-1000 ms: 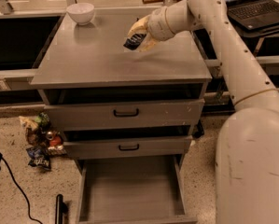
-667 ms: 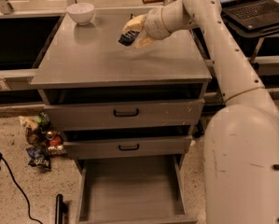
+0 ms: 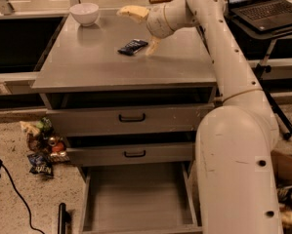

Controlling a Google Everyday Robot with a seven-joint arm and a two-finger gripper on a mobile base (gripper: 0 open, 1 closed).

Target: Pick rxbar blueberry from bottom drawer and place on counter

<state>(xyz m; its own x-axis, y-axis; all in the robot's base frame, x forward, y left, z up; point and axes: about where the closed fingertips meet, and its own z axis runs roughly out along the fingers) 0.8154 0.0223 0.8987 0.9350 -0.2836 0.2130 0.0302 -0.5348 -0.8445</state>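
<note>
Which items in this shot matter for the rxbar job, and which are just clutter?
Job:
- rxbar blueberry, lying flat on the counter
- bottom drawer, pulled open
- gripper, open, just over the bar

Lying about:
- white bowl at the counter's back corner
- laptop, right of the counter
- snack packets on the floor
- two upper drawers

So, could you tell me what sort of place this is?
Probably an office or lab workspace: a grey drawer cabinet, an open laptop, snack packets on the floor. The gripper hovers open above the rxbar blueberry on the counter.
</note>
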